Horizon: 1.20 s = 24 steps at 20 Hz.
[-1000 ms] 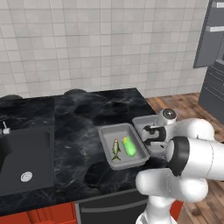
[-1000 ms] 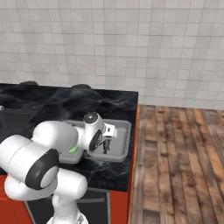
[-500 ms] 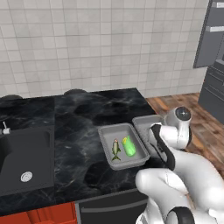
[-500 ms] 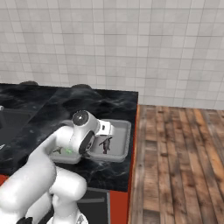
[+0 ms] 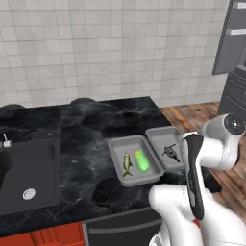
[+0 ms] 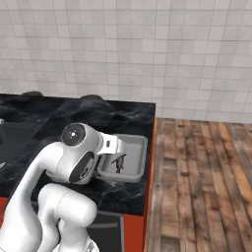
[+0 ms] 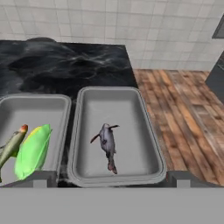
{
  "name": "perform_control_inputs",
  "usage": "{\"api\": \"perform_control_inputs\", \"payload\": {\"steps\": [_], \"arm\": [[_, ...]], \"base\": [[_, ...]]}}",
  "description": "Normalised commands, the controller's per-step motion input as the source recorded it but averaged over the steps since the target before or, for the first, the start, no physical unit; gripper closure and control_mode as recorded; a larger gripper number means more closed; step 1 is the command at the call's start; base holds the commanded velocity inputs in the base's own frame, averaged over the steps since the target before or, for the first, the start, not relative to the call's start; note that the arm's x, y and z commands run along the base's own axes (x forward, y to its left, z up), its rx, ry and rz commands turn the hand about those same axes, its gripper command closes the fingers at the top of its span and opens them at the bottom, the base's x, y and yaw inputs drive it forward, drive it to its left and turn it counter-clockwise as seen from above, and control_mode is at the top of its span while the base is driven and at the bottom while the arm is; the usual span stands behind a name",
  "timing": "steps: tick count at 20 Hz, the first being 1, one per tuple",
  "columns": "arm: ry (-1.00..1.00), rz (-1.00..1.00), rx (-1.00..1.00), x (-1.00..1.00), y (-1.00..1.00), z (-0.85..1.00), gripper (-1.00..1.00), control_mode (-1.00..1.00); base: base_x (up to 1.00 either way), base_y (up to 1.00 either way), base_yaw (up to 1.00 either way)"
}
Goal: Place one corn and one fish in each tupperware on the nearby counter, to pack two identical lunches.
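On the black counter, well left of the two trays, sits the dark sink basin; then comes the left tupperware tray, holding the pale olive fish with the lime-green corn lying right beside it. Just across a narrow gap from that tray's right rim is the second tupperware tray, where the dark grey fish lies alone near the middle. Just off the trays' near edge, the gripper has its fingers spread wide apart with nothing between them.

light-grey trays, a lime-green corn, one dark grey fish, black white-veined counter.
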Motion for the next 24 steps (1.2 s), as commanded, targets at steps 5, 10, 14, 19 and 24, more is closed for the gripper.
{"api": "perform_control_inputs", "payload": {"steps": [5,10,14,19,24], "arm": [[0.0,0.0,-0.01,-0.76,0.04,0.88,-1.0,-1.0],[0.03,0.02,-0.04,-0.73,0.13,0.74,-1.0,-1.0],[0.0,0.02,-0.07,-0.83,0.29,0.39,-1.0,-1.0],[0.0,0.0,-0.05,-0.91,0.17,0.04,-1.0,-1.0],[0.0,0.0,0.0,-0.47,-0.13,0.13,-1.0,-1.0]], "base": [[0.0,0.0,0.0],[0.0,0.0,0.0],[0.0,0.0,0.0],[0.0,0.0,0.0],[0.0,0.0,0.0]]}}
